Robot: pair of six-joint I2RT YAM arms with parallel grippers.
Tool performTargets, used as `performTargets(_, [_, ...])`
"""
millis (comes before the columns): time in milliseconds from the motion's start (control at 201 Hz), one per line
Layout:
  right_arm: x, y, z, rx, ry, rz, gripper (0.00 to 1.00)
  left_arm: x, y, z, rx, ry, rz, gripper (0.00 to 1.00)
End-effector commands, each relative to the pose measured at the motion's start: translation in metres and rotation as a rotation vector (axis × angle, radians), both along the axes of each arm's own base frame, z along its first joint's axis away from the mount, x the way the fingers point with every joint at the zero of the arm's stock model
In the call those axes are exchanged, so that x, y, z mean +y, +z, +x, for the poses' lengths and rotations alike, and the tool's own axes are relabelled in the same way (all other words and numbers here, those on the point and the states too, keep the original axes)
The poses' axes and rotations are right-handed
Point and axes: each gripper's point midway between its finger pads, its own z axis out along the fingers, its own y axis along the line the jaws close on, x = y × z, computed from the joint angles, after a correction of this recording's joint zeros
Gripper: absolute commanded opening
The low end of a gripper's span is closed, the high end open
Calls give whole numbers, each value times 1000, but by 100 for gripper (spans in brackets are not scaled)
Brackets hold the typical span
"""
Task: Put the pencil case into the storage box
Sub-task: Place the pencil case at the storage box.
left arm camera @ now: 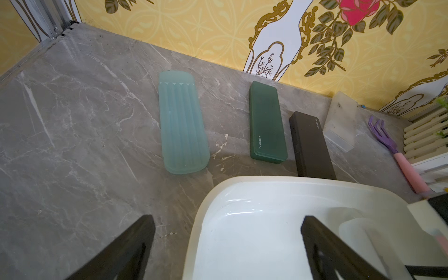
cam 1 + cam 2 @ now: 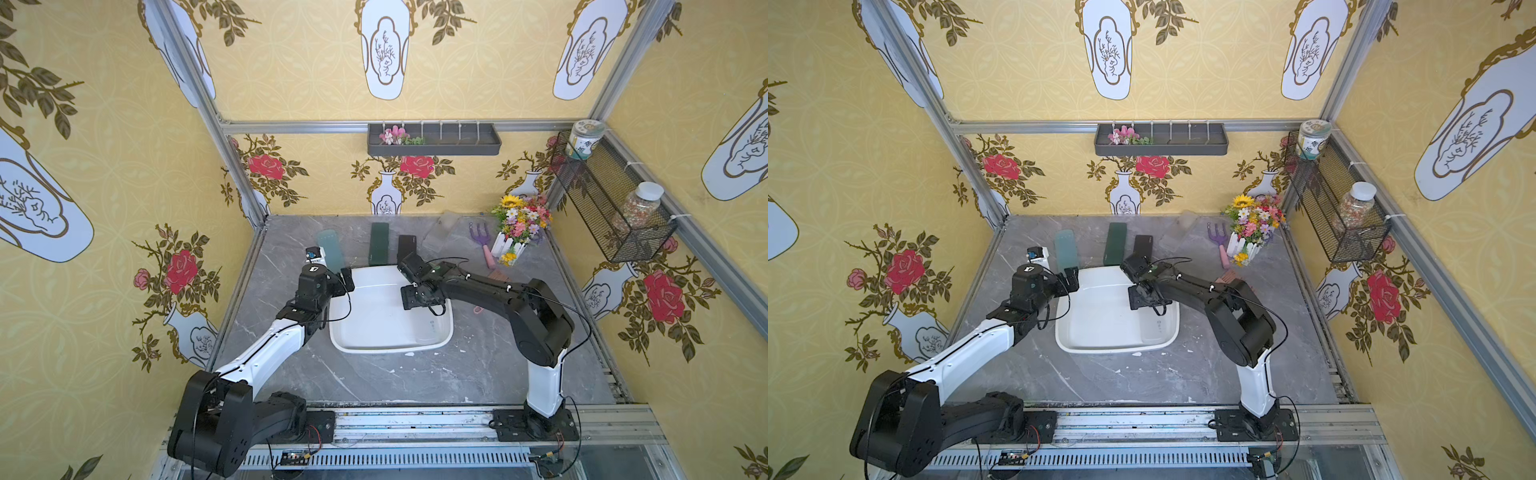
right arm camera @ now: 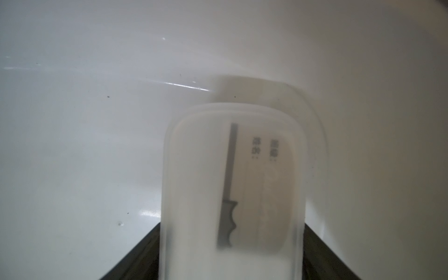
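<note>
1. My right end effector [image 3: 231, 224] is releasing the near end of the frosted white pencil case [image 3: 232, 184], one jaw against each long side.
2. The case is low inside the storage box [image 3: 97, 109], along its right wall. I cannot tell whether its far end touches the floor.
3. Letting go too high could make the slick plastic bounce or lean on the wall. Lifting before the jaws clear could drag it out.
4. My left end effector [image 1: 226, 218] is spread wide and empty over the box's far left rim. If it dips, it could shove the box.
5. Beyond the box, the black case [image 1: 311, 145] lies near its rim on the surface [image 1: 72, 145], so a careless retreat could clip it.
</note>
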Motion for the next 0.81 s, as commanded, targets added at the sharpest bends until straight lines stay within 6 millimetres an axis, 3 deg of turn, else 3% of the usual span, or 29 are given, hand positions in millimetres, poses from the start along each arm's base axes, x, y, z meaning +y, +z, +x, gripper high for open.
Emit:
performTargets(0, [1,-7,6,-14,-15,-9,82,1,-6,0,13,6,8,100])
performTargets(134, [2,-18,6,-3,-14,-33,85,1,-8,1,20,5,9,100])
performTargets(229, [-2,-21,7,3,-27,-59,100,2,-10,2,24,14,15,100])
performTargets(478, [-2,-12,9,-19,-24,-58,97,14,-8,9,38,92,45,100])
performTargets(653, [-1,11,10,-64,-12,-14,97,32,5,42,82,228,137,100])
performTargets(802, [-2,29,4,-91,0,29,97,38,-1,85,173,260,114,100])
